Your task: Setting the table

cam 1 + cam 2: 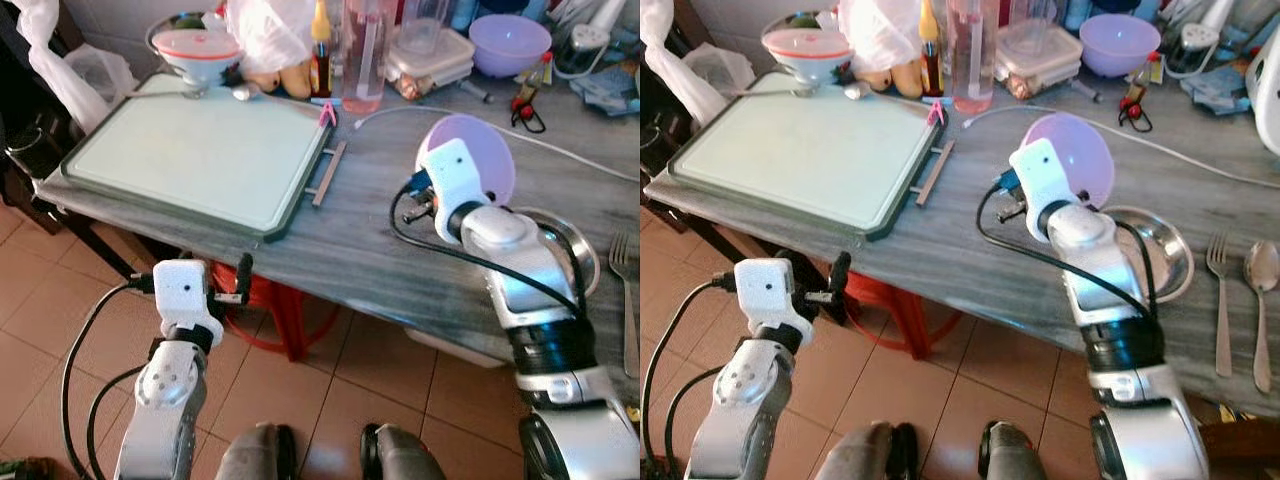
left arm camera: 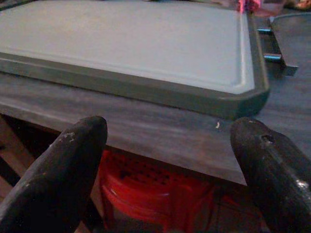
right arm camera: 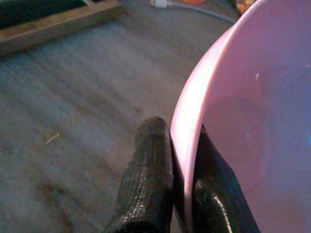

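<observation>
The left gripper [image 2: 167, 160], nearest the robot's body, hovers just above the table's height, short of its near edge [image 1: 300, 290], its two black fingers [image 2: 63, 165] spread wide with nothing between them. Just past the fingertips runs the grey, grained tabletop, and under it a red stool [image 2: 150, 194] shows. Directly beyond the left gripper lies a large pale green tray [image 1: 200, 150] with a dark rim, flat on the table, one corner pointing toward the fingers.

To the other side, the right gripper [image 3: 182, 165] is raised over the tabletop with its fingers pinched tight on the rim of a lilac bowl [image 1: 485, 160], one finger outside the wall and one inside. The bowl is tipped up on edge, its hollow facing back toward the robot. Just beside the right arm, on its outer side, a steel plate [image 1: 1170, 255] rests flat on the table; farther out from that lie a fork [image 1: 1221, 300] and a spoon [image 1: 1262, 300], side by side.

A white cable [image 1: 560, 150] trails across the table beyond the held bowl. Farthest from both grippers, along the back of the table, stand a second lilac bowl [image 1: 510, 42], a clear pink-tinted bottle [image 1: 362, 50], stacked plastic containers [image 1: 432, 55] and a red-rimmed bowl [image 1: 197, 52].
</observation>
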Available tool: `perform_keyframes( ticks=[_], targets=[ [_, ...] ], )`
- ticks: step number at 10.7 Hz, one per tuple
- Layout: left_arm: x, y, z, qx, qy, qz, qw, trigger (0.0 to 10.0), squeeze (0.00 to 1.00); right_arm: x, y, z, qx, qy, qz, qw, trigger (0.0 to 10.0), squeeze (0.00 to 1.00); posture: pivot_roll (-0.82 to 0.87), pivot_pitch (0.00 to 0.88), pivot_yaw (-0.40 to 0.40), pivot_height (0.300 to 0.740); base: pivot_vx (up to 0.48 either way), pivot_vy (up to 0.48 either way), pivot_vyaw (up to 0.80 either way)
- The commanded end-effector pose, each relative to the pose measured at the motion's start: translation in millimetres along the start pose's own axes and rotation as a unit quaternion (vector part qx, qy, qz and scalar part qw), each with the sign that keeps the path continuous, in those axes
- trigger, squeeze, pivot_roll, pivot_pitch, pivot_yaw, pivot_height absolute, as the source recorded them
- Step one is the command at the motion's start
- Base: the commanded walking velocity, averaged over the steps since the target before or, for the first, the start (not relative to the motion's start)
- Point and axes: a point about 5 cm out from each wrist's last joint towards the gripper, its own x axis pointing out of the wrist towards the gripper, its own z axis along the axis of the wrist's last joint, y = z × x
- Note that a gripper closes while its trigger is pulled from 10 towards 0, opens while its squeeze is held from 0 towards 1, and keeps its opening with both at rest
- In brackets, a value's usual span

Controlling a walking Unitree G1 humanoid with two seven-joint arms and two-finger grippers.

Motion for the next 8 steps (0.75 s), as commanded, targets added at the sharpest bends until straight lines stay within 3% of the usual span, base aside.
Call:
perform_keyframes(
  ticks=[1,6,7,8],
  targets=[
    [0.5,1.4,-2.8,0.002,0.01,-0.002,1.0,10.0,0.0,-3.7,-1.9,-3.5,0.013,0.013,0.003,1.0,10.0,0.0,-0.01,0.182,0.051,0.74,0.0,0.0,0.0],
    [2.7,1.6,-6.6,0.003,0.023,-0.007,1.0,10.0,0.0,-19.0,4.4,-11.0,0.04,0.035,0.017,0.998,10.0,0.0,-0.02,0.175,0.051,0.74,0.0,0.0,0.0],
    [3.6,0.0,-7.2,0.002,0.026,-0.015,1.0,10.0,0.0,-21.6,4.1,-13.1,0.051,0.042,0.02,0.998,10.0,1.0,-0.02,0.172,0.051,0.74,0.0,0.0,0.0],
    [4.0,-0.9,-7.9,0.002,0.028,-0.016,0.999,10.0,0.0,-22.7,4.5,-13.8,0.046,0.043,0.018,0.998,10.0,1.0,-0.02,0.172,0.05,0.74,0.0,0.0,0.0]
  ],
)
